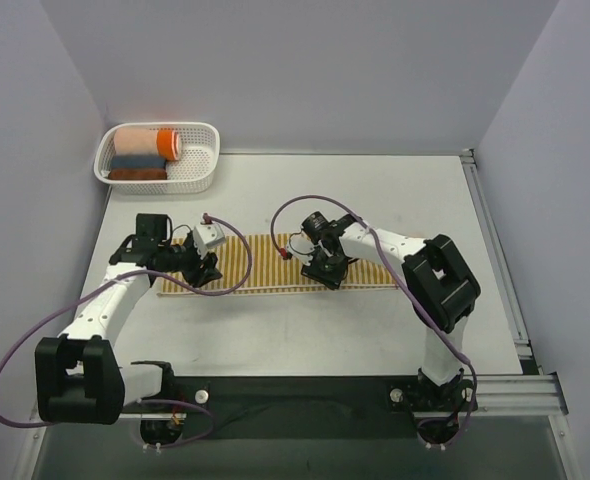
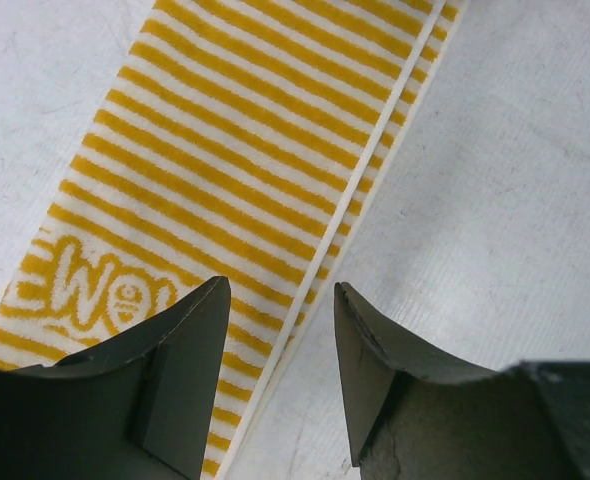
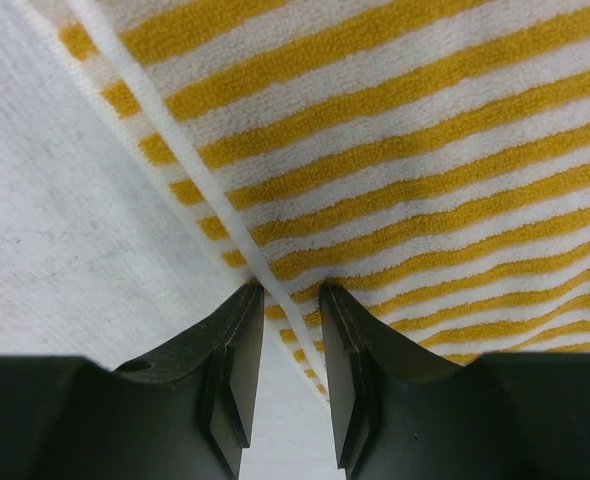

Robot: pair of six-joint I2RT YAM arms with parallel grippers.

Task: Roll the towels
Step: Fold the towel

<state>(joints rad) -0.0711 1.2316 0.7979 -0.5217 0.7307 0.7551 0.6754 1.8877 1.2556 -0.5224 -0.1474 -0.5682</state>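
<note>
The yellow-and-white striped towel (image 1: 265,262) lies flat as a long narrow strip across the table, folded lengthwise. My left gripper (image 1: 207,270) is well above its left part. In the left wrist view the towel (image 2: 245,150) shows white lettering (image 2: 85,290), and the left gripper (image 2: 280,285) is open, above the towel's long edge. My right gripper (image 1: 330,275) is at the near edge around the middle. In the right wrist view the right gripper (image 3: 290,288) has a narrow gap, with the towel's (image 3: 375,150) edge running between the fingertips, not pinched.
A white basket (image 1: 200,175) at the back left holds a peach-and-orange roll (image 1: 147,142), a grey-blue roll (image 1: 137,161) and a reddish-brown roll (image 1: 137,174). Purple cables loop off both arms. Grey walls enclose the table (image 1: 305,200); a metal rail runs along its right side.
</note>
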